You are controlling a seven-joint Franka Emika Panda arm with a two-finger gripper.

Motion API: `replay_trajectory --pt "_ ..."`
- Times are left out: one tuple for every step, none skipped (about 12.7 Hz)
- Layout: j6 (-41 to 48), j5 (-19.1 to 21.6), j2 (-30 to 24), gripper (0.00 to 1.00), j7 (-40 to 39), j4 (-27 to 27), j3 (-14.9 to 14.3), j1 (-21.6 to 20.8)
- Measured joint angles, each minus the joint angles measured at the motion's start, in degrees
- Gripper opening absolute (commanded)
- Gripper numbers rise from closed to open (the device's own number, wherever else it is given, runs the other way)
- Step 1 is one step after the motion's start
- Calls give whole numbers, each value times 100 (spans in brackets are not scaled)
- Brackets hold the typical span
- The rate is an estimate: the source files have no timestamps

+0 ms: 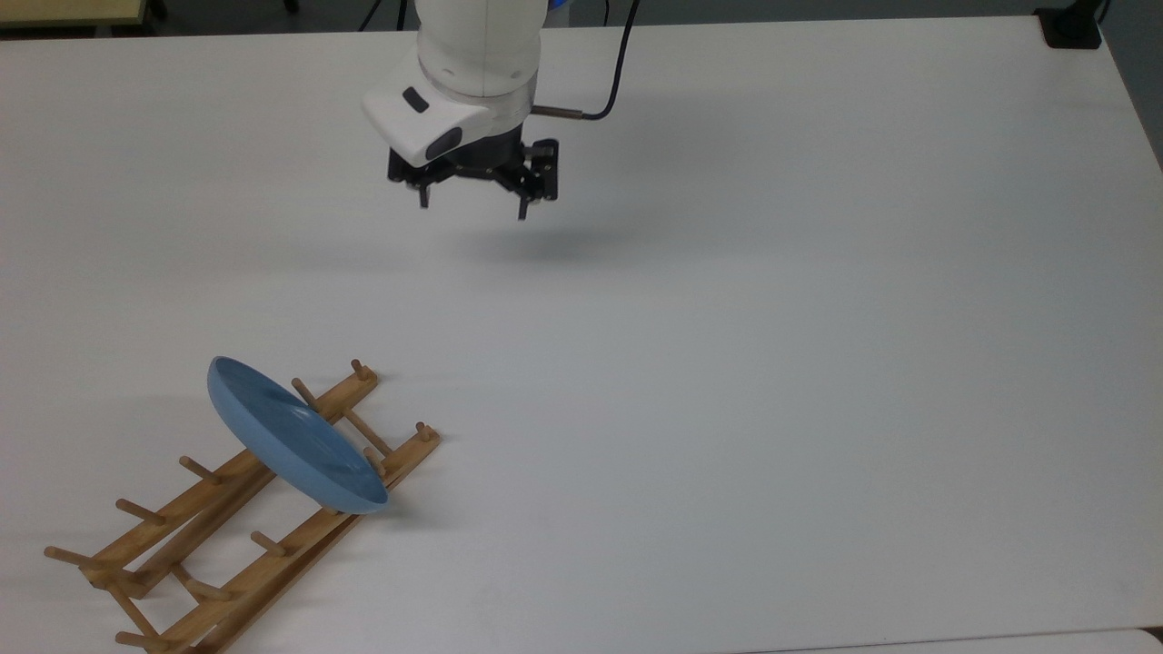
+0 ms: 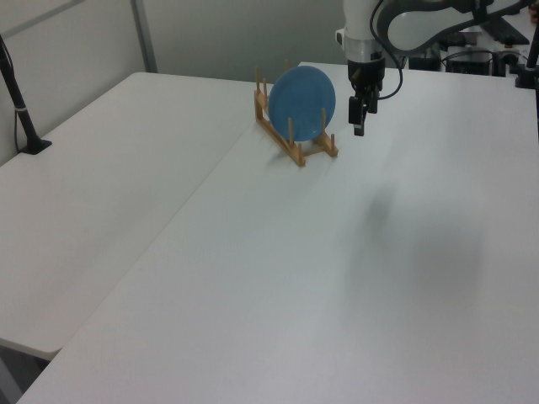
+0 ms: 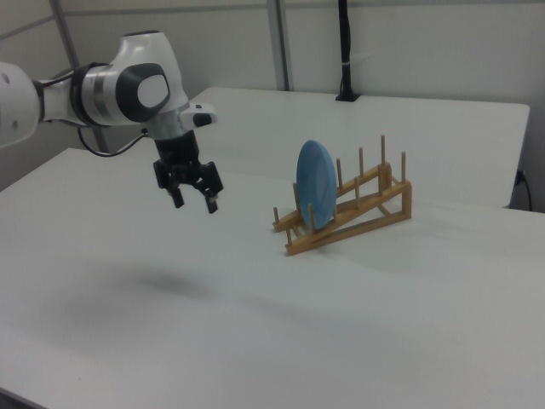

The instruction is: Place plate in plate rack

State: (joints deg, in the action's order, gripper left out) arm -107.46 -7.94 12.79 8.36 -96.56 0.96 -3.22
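Observation:
The light-blue plate (image 1: 291, 436) stands on edge between the pegs of the wooden plate rack (image 1: 263, 565), at the rack's right end in the top view's lower left. It leans a little and nothing holds it. My gripper (image 1: 473, 209) hangs open and empty above the bare table, well up and to the right of the plate in the top view. In the left view the plate (image 2: 301, 103) sits in the rack (image 2: 307, 153) with the gripper (image 2: 359, 122) just to its right. In the right view the gripper (image 3: 196, 204) is left of the plate (image 3: 315, 183) and the rack (image 3: 375, 200).
A wide white table (image 1: 772, 381) carries the rack. A black clamp (image 1: 1072, 27) sits at its far right corner in the top view. A black post (image 2: 21, 109) stands on the adjoining table in the left view, and a similar post (image 3: 345, 51) stands behind the rack in the right view.

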Motion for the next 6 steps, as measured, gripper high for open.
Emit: replay_trajectory --pt "209 118 -53 100 -1 2 36 2" --pt "414 245 -144 100 -1 4 59 2" --pt "594 341 -260 100 -2 3 70 2" --pt "707 389 -380 100 -2 -4 71 3" --pt "759 404 -483 100 -1 -13 63 10" --pt "766 405 -553 100 0 -23 24 16"
